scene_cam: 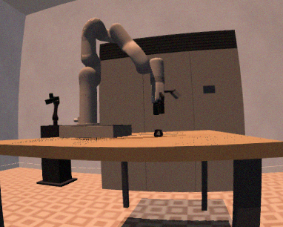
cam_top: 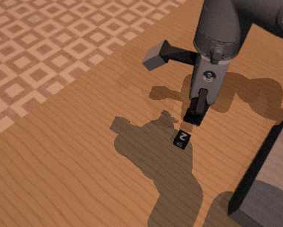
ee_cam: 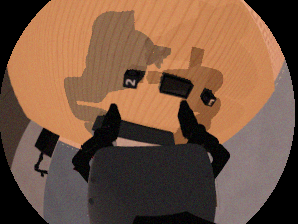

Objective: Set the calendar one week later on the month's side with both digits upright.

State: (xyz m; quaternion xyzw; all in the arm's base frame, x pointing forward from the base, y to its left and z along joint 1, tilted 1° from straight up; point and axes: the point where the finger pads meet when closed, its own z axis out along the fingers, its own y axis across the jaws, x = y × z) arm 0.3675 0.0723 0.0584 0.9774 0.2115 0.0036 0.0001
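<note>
A small black cube (cam_top: 181, 139) (scene_cam: 158, 132) (ee_cam: 131, 79) with a white 2 on its top face lies on the wooden table (cam_top: 83, 167). My gripper (cam_top: 194, 116) (scene_cam: 158, 108) (ee_cam: 148, 109) is open and empty. It hangs above the table, a little beyond and above this cube, touching nothing. In the wrist view a small dark tray (ee_cam: 162, 85) lies flat just right of the cube, with nothing in it. A second black cube (ee_cam: 208, 96) with a white mark lies on the table right of the tray. The tray is partly and the second cube fully hidden behind the arm in the top view.
The grey and black base block (cam_top: 264, 178) (scene_cam: 87, 130) of the arm stands on the table to the right of the cube. A camera on a dark stand (scene_cam: 54, 105) is behind the table. The table's edge runs along the patterned floor (cam_top: 46, 44).
</note>
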